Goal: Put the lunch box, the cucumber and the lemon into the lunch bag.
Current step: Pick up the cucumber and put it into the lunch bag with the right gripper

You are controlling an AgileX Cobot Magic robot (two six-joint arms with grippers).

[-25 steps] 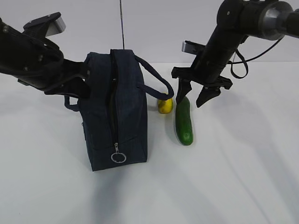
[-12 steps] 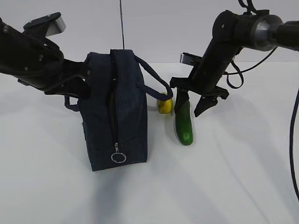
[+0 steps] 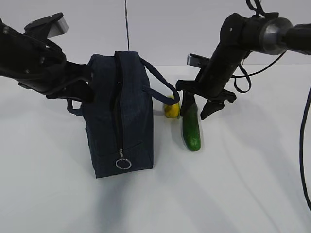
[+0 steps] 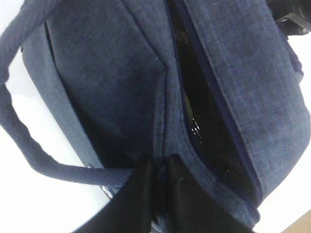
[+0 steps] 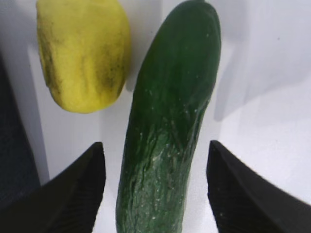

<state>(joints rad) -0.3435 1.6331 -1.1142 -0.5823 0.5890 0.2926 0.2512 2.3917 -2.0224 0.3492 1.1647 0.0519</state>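
The navy lunch bag (image 3: 119, 116) stands on the white table with its top zipper open; it fills the left wrist view (image 4: 121, 73). My left gripper (image 4: 158, 167) is shut on the bag's fabric edge beside the opening, at the bag's far left side (image 3: 82, 87). The dark green cucumber (image 3: 191, 127) lies right of the bag, with the yellow lemon (image 3: 170, 109) just behind and left of it. My right gripper (image 3: 197, 107) is open and straddles the cucumber's far end (image 5: 170, 126), one finger on each side, not touching. The lemon (image 5: 82, 53) lies beside its left finger. The lunch box is out of view.
The bag's right loop handle (image 3: 163, 85) hangs out towards the lemon and my right gripper. A silver ring pull (image 3: 123, 163) hangs at the bag's near end. A thin vertical rod (image 3: 127, 24) stands behind the bag.
My right gripper has come down and slightly left over the cucumber's far end, so its open fingers now straddle it. The left arm and the bag have not moved.
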